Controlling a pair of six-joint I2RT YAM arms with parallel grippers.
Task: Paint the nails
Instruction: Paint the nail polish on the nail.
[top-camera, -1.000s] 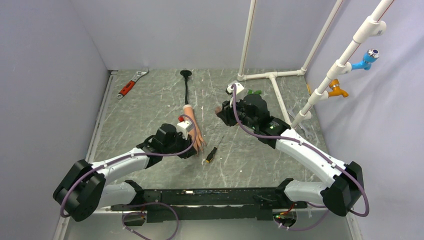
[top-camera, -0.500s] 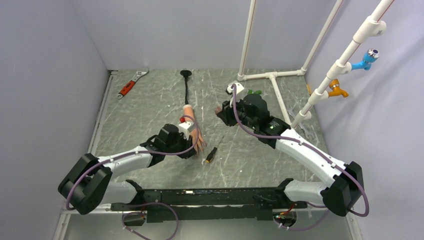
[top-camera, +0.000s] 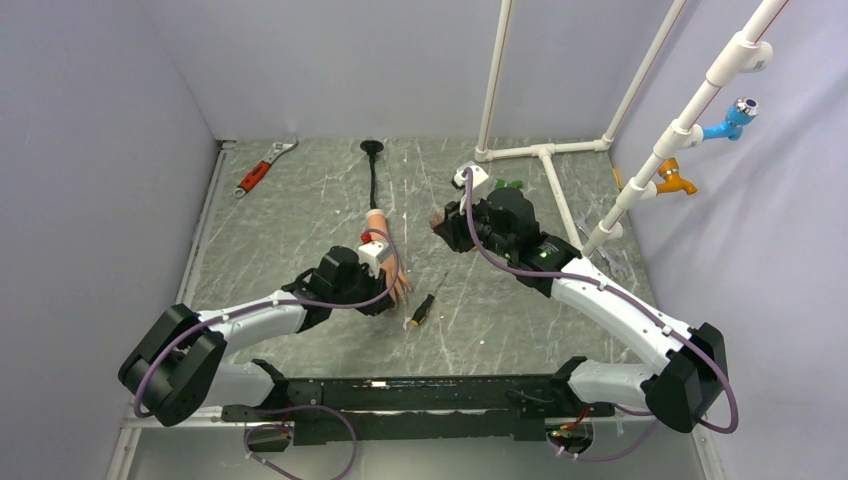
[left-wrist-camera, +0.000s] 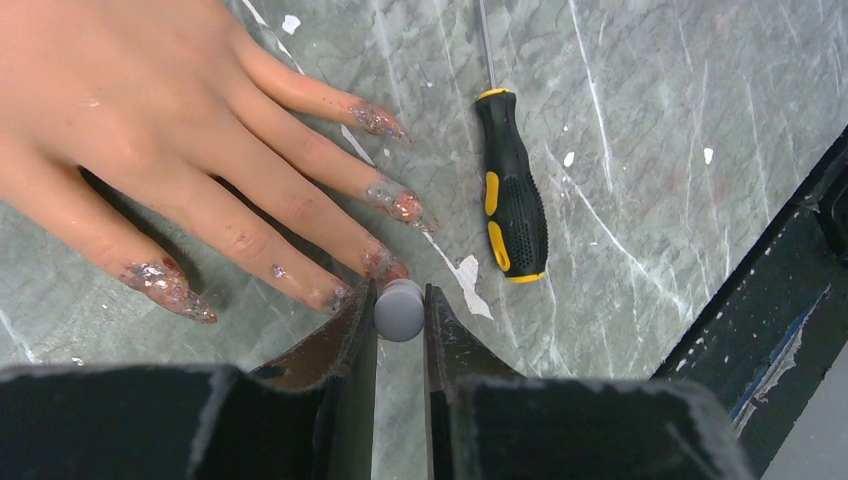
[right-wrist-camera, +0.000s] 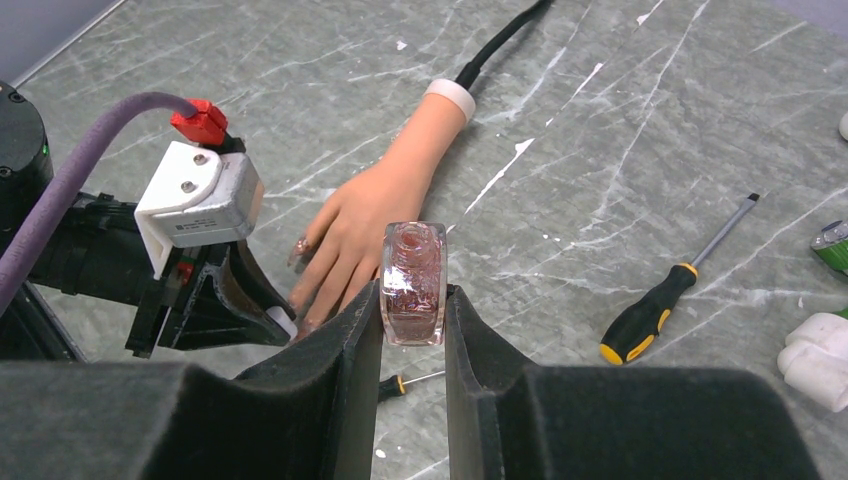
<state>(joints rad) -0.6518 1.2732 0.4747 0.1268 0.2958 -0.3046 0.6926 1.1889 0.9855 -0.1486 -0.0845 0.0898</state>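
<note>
The peach mannequin hand (top-camera: 382, 250) lies flat, fingers towards the arms. Its nails (left-wrist-camera: 404, 205) carry pinkish glitter in the left wrist view. My left gripper (left-wrist-camera: 399, 300) is shut on a small grey round brush cap (left-wrist-camera: 399, 311), right at the tip of one middle finger's nail (left-wrist-camera: 385, 266). The brush below the cap is hidden. In the top view the left gripper (top-camera: 385, 298) sits at the fingertips. My right gripper (right-wrist-camera: 413, 300) is shut on a clear polish bottle (right-wrist-camera: 413, 283) of pink glitter. It hangs above the table to the hand's right, and the right gripper (top-camera: 440, 222) is off the hand.
A black-and-yellow screwdriver (top-camera: 421, 311) lies just right of the fingertips (left-wrist-camera: 510, 185). A second one (right-wrist-camera: 645, 322) lies near the right gripper. A red-handled wrench (top-camera: 262, 170) is at the back left and a white pipe frame (top-camera: 540, 152) at the back right. The black front rail (left-wrist-camera: 780, 300) is close.
The left arm's rear links have swung slightly right while its gripper stays at the fingertips. The right arm and the bottle have not moved.
</note>
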